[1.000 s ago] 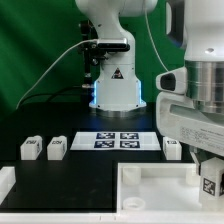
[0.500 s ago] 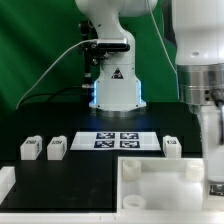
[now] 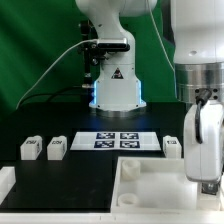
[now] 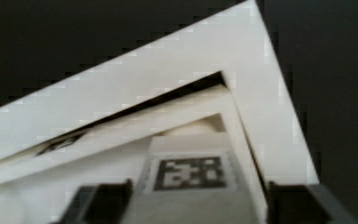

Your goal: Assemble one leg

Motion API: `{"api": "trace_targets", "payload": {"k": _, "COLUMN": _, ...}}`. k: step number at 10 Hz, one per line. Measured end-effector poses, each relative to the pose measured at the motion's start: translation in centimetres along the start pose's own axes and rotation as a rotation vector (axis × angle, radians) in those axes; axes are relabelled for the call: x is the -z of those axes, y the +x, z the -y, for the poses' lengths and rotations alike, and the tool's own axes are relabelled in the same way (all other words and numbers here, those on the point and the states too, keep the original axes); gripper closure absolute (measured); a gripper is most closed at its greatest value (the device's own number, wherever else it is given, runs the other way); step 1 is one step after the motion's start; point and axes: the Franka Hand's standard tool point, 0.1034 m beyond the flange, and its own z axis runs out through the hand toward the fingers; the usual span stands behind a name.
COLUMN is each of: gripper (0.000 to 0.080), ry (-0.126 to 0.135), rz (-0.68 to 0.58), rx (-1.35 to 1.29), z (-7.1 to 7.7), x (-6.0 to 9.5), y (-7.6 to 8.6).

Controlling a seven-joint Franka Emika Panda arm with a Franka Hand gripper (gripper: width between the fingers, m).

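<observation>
My gripper hangs over the right corner of the large white tray, at the exterior view's right. In the wrist view a leg, a white block with a black-and-white tag, fills the gap between my two dark fingers, so the gripper is shut on it. Beyond it lie the tray's white rim and inner corner. In the exterior view the held leg is mostly hidden by the hand. Three more legs lie on the black table: two at the left and one at the right.
The marker board lies flat in the middle, in front of the robot base. A white part shows at the left edge. A green backdrop is behind.
The hand has turned above the tray's right corner. The held leg's tag, which faced the exterior camera a second ago, now shows there only in part.
</observation>
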Motion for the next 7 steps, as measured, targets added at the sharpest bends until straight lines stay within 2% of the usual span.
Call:
{"api": "trace_targets", "payload": {"k": 1, "gripper": 0.0288, "ry": 0.0, "rz": 0.0, "rx": 0.0, "z": 0.0, "x": 0.0, "y": 0.0}}
{"api": "trace_targets", "payload": {"k": 2, "gripper": 0.0288, "ry": 0.0, "rz": -0.001, "rx": 0.002, "z": 0.0, "x": -0.1, "y": 0.0}}
{"api": "trace_targets", "payload": {"k": 3, "gripper": 0.0171, "ry": -0.001, "rz": -0.001, "rx": 0.002, "z": 0.0, "x": -0.1, "y": 0.0}}
{"api": "trace_targets", "payload": {"k": 4, "gripper": 0.0156, "ry": 0.0, "rz": 0.0, "rx": 0.003, "z": 0.0, "x": 0.0, "y": 0.0}}
{"api": "trace_targets", "payload": {"k": 7, "gripper": 0.0151, "ry": 0.014, "rz": 0.025, "rx": 0.013, "z": -0.3, "x": 2.2, "y": -1.1}}
